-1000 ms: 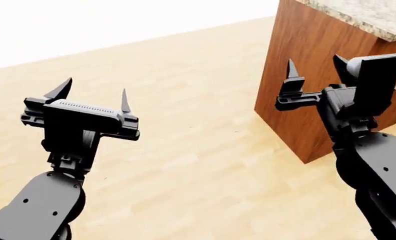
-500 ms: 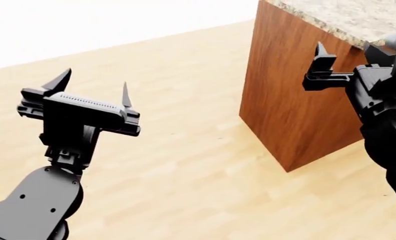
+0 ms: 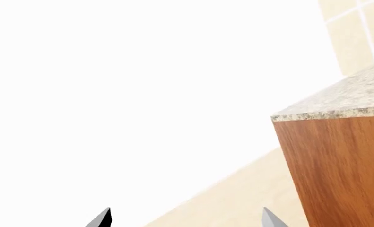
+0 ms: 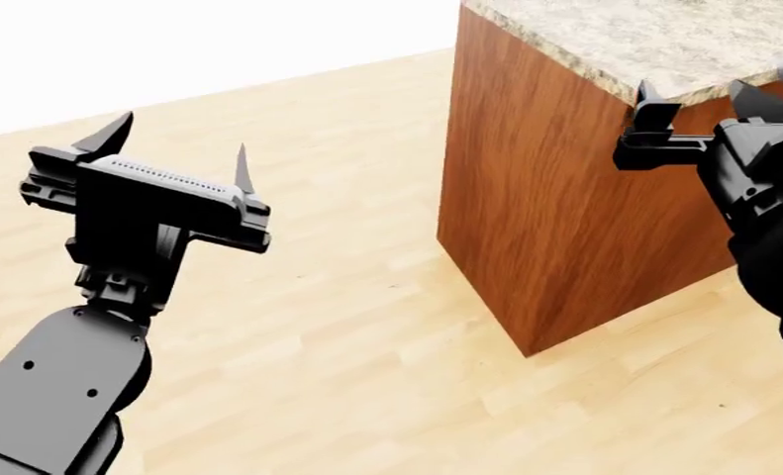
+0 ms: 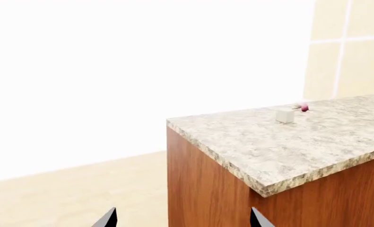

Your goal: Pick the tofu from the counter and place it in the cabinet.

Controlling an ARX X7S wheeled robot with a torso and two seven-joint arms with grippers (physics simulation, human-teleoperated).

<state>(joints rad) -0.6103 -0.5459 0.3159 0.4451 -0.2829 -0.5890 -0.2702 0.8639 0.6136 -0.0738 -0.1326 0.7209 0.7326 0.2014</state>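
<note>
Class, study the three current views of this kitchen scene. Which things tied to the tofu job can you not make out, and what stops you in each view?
- Cabinet: in no view.
- Tofu: right wrist view only, too small for detail; outside the head view's frame.
- Pink vegetable: tiny, touching the tofu or not unclear.
- Counter: far end cut off by the head view's edge.
- Right gripper: partly cut off by the head view's edge.
- Left gripper: wrist view shows only its fingers' tips.
</note>
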